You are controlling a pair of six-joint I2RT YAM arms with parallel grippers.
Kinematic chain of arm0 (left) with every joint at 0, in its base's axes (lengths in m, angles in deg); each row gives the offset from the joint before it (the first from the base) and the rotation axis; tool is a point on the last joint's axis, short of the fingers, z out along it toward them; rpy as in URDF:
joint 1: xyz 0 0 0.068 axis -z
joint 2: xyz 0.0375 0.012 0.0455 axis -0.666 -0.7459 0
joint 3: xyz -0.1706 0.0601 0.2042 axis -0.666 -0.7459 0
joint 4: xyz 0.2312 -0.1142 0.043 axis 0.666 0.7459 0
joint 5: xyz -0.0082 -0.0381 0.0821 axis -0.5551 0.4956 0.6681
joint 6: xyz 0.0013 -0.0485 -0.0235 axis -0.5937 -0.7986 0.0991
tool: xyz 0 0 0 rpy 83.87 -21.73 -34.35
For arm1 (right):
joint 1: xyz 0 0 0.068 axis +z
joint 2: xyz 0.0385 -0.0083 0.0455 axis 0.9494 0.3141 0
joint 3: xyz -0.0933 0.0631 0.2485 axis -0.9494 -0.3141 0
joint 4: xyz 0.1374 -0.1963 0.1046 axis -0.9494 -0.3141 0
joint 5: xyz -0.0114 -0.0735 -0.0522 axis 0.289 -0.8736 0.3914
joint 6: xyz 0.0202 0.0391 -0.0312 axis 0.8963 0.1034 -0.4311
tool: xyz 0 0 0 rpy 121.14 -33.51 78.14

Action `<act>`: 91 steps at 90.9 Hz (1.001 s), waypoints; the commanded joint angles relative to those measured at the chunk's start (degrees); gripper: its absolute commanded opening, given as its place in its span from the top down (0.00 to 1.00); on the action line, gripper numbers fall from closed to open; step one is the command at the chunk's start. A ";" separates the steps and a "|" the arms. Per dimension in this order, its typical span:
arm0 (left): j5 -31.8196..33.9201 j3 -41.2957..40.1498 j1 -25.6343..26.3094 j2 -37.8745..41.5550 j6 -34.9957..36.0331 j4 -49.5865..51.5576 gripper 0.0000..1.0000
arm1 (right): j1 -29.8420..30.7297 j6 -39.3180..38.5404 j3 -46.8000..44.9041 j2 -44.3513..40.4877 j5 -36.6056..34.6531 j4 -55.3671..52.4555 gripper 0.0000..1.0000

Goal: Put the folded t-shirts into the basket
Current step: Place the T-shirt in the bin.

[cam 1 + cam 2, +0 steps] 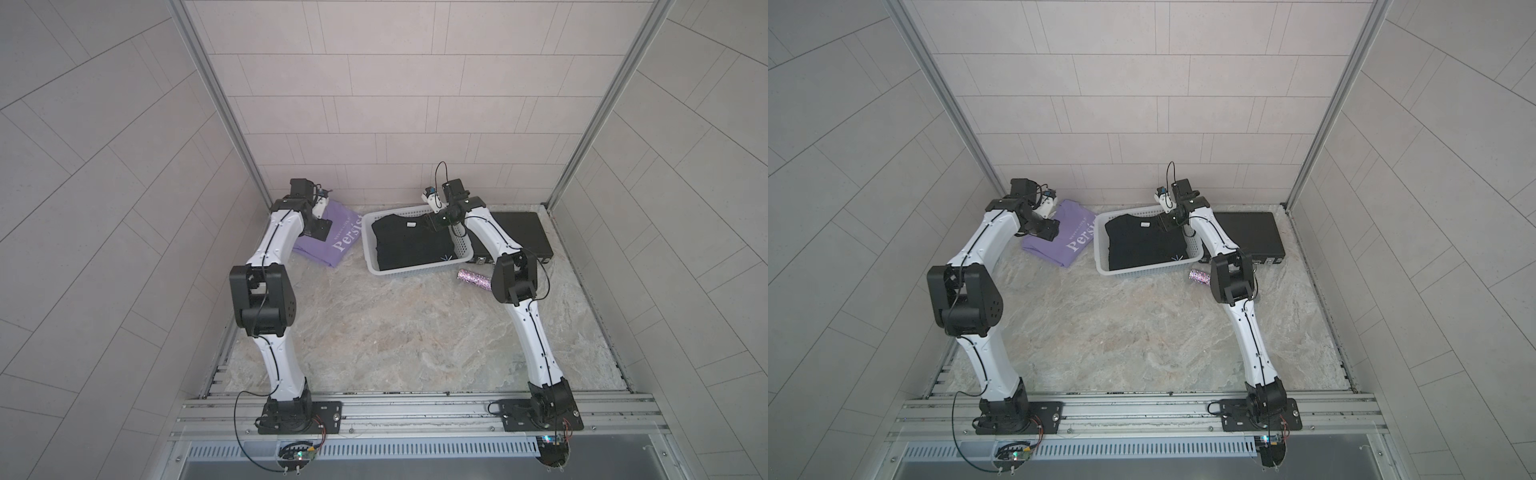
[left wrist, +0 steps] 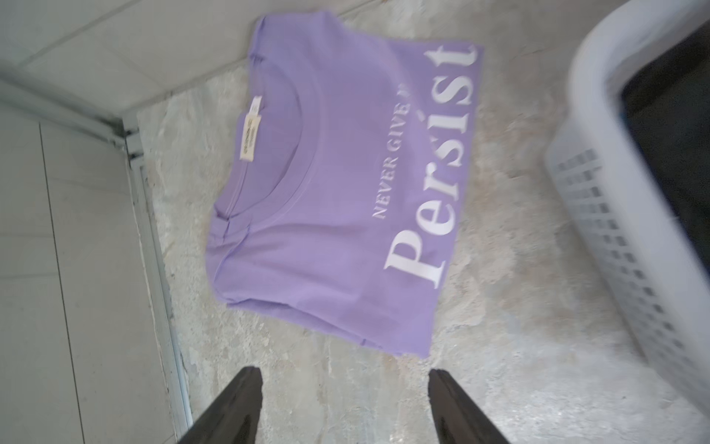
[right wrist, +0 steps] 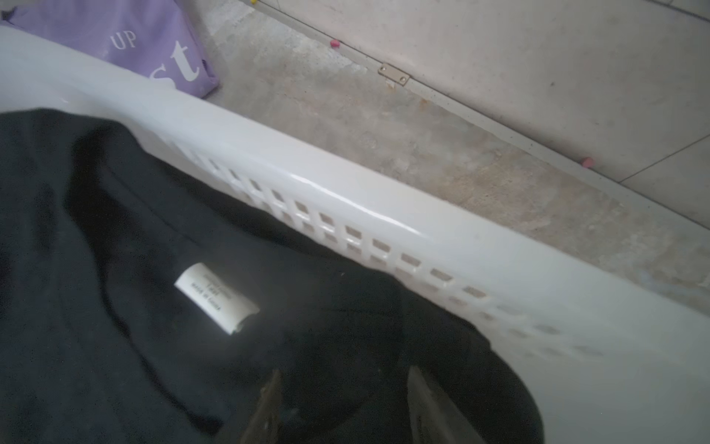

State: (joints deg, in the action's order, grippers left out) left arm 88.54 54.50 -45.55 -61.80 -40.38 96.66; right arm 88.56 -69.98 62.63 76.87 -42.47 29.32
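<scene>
The marbled table carries everything along its far edge. The white basket stands at the middle of that edge, slightly askew. A flat black case lies just beside the basket toward the far right corner. Inside the basket a folded black shirt lies flat and nearly fills it, neck label up and a small starburst mark at its near corner. The lilac shirt with white "Persist" lettering lies folded on the table toward the far left corner, close to the basket but apart from it. The left gripper hangs over that shirt's left edge, jaws spread wide and empty. The right gripper sits over the black shirt at the basket's far right corner, jaws apart; whether they touch the cloth cannot be told. A small glittery cylinder lies near the basket's near right corner.
</scene>
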 commanded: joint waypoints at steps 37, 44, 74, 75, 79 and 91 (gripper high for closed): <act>-3.68 -3.19 3.68 -8.14 6.50 -1.96 0.35 | 1.15 -2.60 -17.68 -24.08 4.95 -2.11 0.35; -3.31 -1.12 4.11 -10.68 6.60 -1.00 0.37 | 1.08 -3.25 -20.85 -26.59 4.84 -2.03 0.35; -0.24 0.88 5.25 -16.13 8.01 -0.73 0.50 | 1.07 -3.30 -32.70 -34.62 4.94 0.64 0.34; -0.14 0.64 5.27 -16.17 8.09 -0.83 0.52 | 1.07 -3.30 -32.97 -34.80 4.93 0.65 0.34; 0.11 -0.47 5.29 -15.93 8.44 -1.13 0.58 | 1.07 -3.36 -34.19 -35.59 4.88 0.66 0.34; -0.11 -6.85 5.12 -13.17 9.53 -3.60 0.71 | 1.07 -3.62 -37.51 -38.09 4.68 0.74 0.34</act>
State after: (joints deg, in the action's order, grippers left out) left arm 88.61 52.77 -40.48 -76.68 -32.01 93.16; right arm 89.63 -72.71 26.92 42.86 -37.46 28.88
